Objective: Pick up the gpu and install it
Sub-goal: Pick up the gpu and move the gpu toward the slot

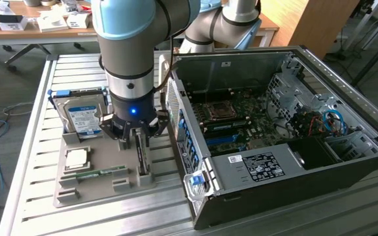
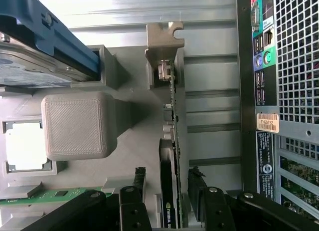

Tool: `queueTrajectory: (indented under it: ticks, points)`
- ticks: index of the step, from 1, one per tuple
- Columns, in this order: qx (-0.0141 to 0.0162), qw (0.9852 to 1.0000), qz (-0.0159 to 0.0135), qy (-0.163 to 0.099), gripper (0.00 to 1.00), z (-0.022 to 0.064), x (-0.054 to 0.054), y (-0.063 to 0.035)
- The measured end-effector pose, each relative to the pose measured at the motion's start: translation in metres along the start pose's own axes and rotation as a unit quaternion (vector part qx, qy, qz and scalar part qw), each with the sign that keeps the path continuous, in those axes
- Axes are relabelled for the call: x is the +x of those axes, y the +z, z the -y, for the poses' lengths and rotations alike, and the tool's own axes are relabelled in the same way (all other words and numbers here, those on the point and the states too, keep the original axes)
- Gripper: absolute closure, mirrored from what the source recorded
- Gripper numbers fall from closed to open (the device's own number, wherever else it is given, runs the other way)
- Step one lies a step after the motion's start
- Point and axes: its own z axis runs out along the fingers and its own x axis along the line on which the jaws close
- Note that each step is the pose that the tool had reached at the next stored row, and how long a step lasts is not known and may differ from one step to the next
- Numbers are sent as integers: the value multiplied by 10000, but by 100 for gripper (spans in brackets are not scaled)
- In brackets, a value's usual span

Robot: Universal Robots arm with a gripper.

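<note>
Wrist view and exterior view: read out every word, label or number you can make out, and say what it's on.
"NVIDIA" on the gpu, along its edge; the letters after it are cut off.
Barcode sticker on the computer case rear: code too blurred to read.
Black label below it: print too small.
Hard drive label: too small.
White label inside the case: too small.

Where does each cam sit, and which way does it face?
Exterior view: off the arm, raised, looking down across the ribbed metal table at the open black computer case; the grey-and-blue robot arm shows.
Wrist view: on the wrist, looking down along the black jaws, which stand open either side of the thin dark gpu card set on edge in the grey plastic holder tray.
Shared: gpu, tray, blue-labelled silver hard drive, case.
</note>
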Motion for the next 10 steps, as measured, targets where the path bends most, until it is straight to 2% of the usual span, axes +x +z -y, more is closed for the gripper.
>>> queueTrajectory:
  ticks: [10]
  points:
    - [0,10000,0,0,53,-2,-21,8]
